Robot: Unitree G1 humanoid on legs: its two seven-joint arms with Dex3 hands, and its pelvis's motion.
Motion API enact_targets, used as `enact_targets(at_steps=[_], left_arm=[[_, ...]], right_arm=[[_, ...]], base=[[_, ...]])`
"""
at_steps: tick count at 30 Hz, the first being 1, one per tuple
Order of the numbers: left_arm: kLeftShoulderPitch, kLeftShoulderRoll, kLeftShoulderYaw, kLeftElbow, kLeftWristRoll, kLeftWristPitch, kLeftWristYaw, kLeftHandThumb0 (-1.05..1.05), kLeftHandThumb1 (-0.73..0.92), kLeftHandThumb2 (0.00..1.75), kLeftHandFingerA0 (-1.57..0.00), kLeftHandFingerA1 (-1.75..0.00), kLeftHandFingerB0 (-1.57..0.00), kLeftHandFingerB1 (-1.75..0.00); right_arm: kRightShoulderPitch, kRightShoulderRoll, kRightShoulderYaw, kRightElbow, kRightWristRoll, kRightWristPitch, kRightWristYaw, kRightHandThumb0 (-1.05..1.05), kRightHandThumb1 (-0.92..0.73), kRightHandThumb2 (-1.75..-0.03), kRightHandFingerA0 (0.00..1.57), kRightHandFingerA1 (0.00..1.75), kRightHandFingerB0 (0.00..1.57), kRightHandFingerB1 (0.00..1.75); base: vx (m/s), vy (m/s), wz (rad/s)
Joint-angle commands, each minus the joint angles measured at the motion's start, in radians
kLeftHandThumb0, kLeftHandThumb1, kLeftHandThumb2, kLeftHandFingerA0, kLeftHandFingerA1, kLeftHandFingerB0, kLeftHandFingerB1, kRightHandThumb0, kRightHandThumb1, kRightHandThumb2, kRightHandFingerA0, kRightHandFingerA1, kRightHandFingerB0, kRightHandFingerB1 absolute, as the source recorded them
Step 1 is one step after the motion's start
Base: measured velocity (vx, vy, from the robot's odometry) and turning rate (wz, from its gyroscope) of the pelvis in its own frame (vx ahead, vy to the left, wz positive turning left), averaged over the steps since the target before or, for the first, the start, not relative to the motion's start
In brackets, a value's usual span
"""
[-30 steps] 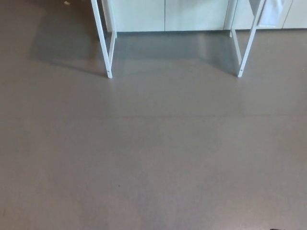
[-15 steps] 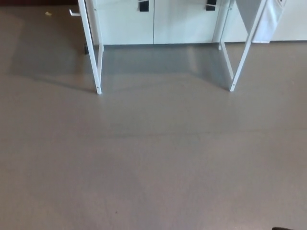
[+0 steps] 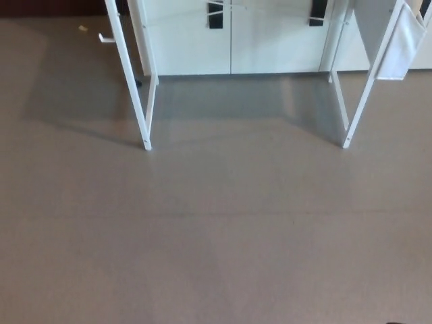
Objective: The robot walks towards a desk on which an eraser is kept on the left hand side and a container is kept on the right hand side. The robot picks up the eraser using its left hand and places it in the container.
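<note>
Only the lower part of the desk shows in the head view: a white left leg (image 3: 132, 81) and a white right leg (image 3: 368, 91) stand on the grey floor (image 3: 216, 236) at the top of the picture. The desk top, the eraser and the container are out of view. Neither of my hands shows.
White cabinet doors (image 3: 233, 40) with black handles stand behind the desk legs. A white cloth or panel (image 3: 403, 44) hangs by the right leg. A small white hook sticks out from the left leg, and a scrap (image 3: 83, 28) lies on the floor at the far left.
The whole picture has shifted: the desk legs and cabinet now sit lower and look larger, so the camera has moved closer or tilted up. Nothing itself has moved.
</note>
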Motion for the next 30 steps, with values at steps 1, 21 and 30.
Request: enact_targets(at_steps=[1, 21, 30], left_arm=[[0.015, 0.031, -0.003, 0.011, 0.021, -0.083, 0.013, -0.2, 0.5, 0.55, -0.36, -0.36, -0.32, -0.32], [0.011, 0.003, -0.026, 0.018, 0.049, -0.099, 0.072, -0.18, 0.52, 0.56, -0.37, -0.37, -0.32, -0.32], [0.018, 0.027, -0.045, 0.034, 0.066, -0.119, 0.097, -0.17, 0.51, 0.55, -0.36, -0.36, -0.32, -0.32]], right_arm=[[0.017, 0.0, 0.007, 0.001, 0.006, -0.01, 0.007, -0.07, -0.39, -0.51, 0.59, 0.51, 0.55, 0.46], [0.033, 0.006, 0.018, 0.001, 0.022, -0.008, 0.022, -0.04, -0.4, -0.51, 0.58, 0.52, 0.54, 0.46], [0.026, 0.008, 0.033, -0.012, 0.017, 0.0, 0.02, -0.08, -0.39, -0.51, 0.58, 0.52, 0.54, 0.46]], base=[[0.22, 0.094, -0.2], [0.25, 0.068, -0.07], [0.23, -0.114, 0.02]])
